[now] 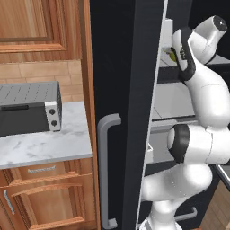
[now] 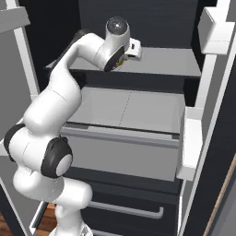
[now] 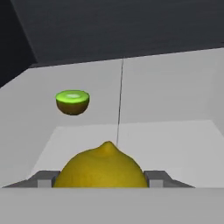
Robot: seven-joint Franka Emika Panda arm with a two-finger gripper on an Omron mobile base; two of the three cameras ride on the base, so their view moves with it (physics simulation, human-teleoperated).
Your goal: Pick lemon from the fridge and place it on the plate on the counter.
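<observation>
1. The white arm rises from its base in front of the open fridge [image 2: 138,20], bends at the dark elbow joint, then folds forward at shoulder height so the wrist reaches into the upper shelf [image 2: 166,62].
2. In the right base view the hand lies nearly level over that light grey shelf, its end pointing into the fridge; the claw itself is hidden behind the wrist there.
3. In the hand view the claw [image 3: 101,179] has a grey fingertip on either side of the lemon [image 3: 101,168], each touching its flank, so the claw is clamped on the lemon.
4. The lemon sits low in the hand view, its pointed tip up, just above the shelf floor; whether it rests on the shelf cannot be told.
5. A halved kiwi [image 3: 72,102], cut face up, lies farther back on the same shelf, well apart from the lemon.
6. In the left base view the fridge door [image 1: 126,90] stands open with its grey bar handle [image 1: 104,170]. Beside it, a toaster oven [image 1: 29,108] sits on the marble worktop [image 1: 45,146].
</observation>
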